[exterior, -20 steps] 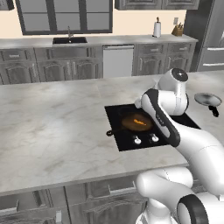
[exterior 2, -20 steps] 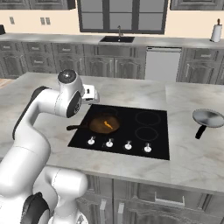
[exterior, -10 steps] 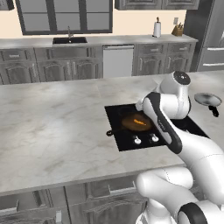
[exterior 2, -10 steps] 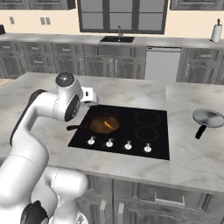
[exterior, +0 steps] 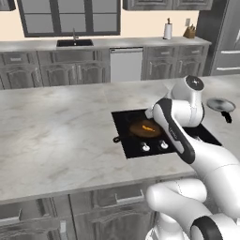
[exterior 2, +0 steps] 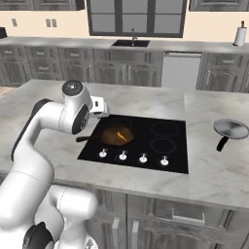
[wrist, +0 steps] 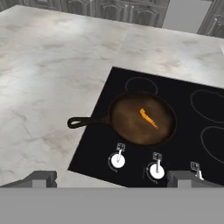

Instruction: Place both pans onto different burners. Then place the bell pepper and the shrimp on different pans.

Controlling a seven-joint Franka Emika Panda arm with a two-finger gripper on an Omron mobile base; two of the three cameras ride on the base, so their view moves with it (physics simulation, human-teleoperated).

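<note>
Well below the wide-spread fingers (wrist: 42, 178), shrimp (wrist: 148, 118) lying in skillet (wrist: 142, 118)

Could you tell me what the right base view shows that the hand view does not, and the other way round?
The right base view takes in the steel pan sitting on the marble counter right of the cooktop, off any burner, plus the sink along the back wall. The hand view alone reveals the open gripper, empty, hovering above the cooktop's front edge. Both show the cast-iron skillet on the cooktop's front-left burner with the shrimp inside it.
</note>
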